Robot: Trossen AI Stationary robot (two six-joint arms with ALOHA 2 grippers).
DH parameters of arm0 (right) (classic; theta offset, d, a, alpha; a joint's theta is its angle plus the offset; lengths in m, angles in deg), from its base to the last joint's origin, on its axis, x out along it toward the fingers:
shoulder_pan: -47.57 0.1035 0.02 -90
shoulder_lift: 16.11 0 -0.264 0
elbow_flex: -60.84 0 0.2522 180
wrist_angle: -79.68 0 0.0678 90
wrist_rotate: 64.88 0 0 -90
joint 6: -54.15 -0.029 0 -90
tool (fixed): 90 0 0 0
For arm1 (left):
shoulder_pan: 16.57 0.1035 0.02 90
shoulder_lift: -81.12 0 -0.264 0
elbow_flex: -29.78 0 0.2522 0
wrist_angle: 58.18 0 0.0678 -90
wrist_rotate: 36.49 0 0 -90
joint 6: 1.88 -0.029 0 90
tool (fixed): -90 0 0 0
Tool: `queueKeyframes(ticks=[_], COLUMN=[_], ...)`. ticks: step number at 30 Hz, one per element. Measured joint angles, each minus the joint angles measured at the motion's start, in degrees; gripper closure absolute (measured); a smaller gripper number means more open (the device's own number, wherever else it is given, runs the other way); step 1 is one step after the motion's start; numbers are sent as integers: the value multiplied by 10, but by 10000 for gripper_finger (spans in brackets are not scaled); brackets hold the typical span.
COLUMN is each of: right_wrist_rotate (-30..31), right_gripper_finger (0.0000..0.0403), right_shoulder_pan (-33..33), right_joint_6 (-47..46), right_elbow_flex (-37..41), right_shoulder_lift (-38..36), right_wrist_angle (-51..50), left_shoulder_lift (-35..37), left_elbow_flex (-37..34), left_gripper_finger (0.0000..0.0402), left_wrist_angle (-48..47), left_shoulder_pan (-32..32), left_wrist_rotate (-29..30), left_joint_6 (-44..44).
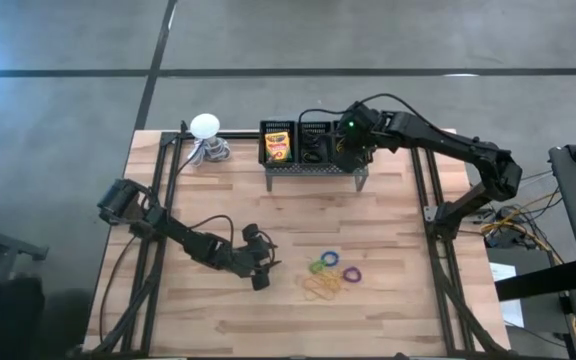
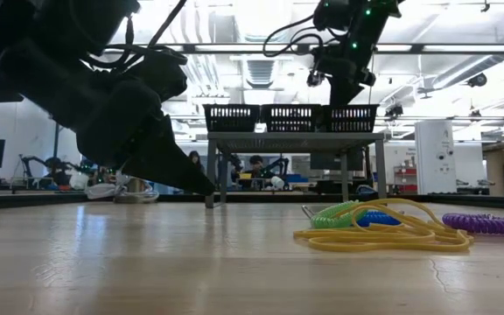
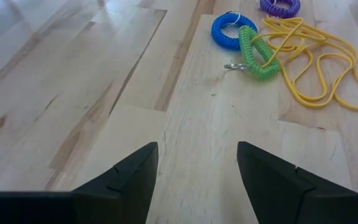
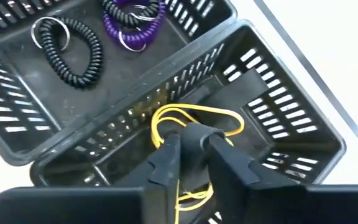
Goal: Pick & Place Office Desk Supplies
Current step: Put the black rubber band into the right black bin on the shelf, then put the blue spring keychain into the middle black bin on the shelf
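My right gripper (image 4: 190, 138) hangs over the right-hand compartment (image 4: 278, 124) of the black three-part basket (image 1: 313, 152) at the table's far side, with a dark grey strap-like thing between its fingertips. The middle compartment holds a black coil ring (image 4: 73, 53) and a purple one (image 4: 132, 22). The left one holds a crayon box (image 1: 277, 147). My left gripper (image 3: 197, 168) is open, low over bare wood near the table's middle. To its right lie a blue ring (image 3: 232, 31), a green ring (image 3: 258, 53), a purple ring (image 3: 279, 6) and tangled yellow rubber bands (image 3: 316, 62). My right gripper has the dark grey strap-like thing between its two fingertips (image 4: 169, 152), coming from above and pointing down into the basket's right compartment. Loops of a yellow rubber band spread beyond the tips and another strand (image 4: 185, 196) shows below them. Whether the band rests on the basket floor cannot be told.
The basket stands raised on thin legs (image 2: 213, 171) at the far edge. A white ball on a coiled grey base (image 1: 205, 128) sits left of it. The table's near part, in front of the rings, is bare wood (image 1: 368, 320).
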Motion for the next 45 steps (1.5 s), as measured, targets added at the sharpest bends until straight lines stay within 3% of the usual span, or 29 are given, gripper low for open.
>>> queueKeyframes(ticks=[9,20,29,35,39,45], right_wrist_rotate=[0,4,13,86,125,126], right_gripper_finger=[220,200,200,200,200,200], right_shoulder_pan=[0,33,194,349,448,542], right_joint_6=[10,9,-6,-14,-30,-69], right_elbow_flex=[0,0,87,213,294,385], right_shoulder_lift=[-8,-96,-176,-205,-205,-173], right_wrist_angle=[8,32,143,288,404,522], left_shoulder_lift=[0,0,0,0,0,0], left_elbow_flex=[0,0,0,0,0,0], left_gripper_finger=[179,179,179,179,179,179], left_wrist_angle=[-1,-1,-1,-2,-2,-1], left_shoulder_pan=[0,0,0,0,0,1], left_wrist_rotate=[0,0,0,0,0,0], left_joint_6=[0,-2,-2,-2,-2,-1])
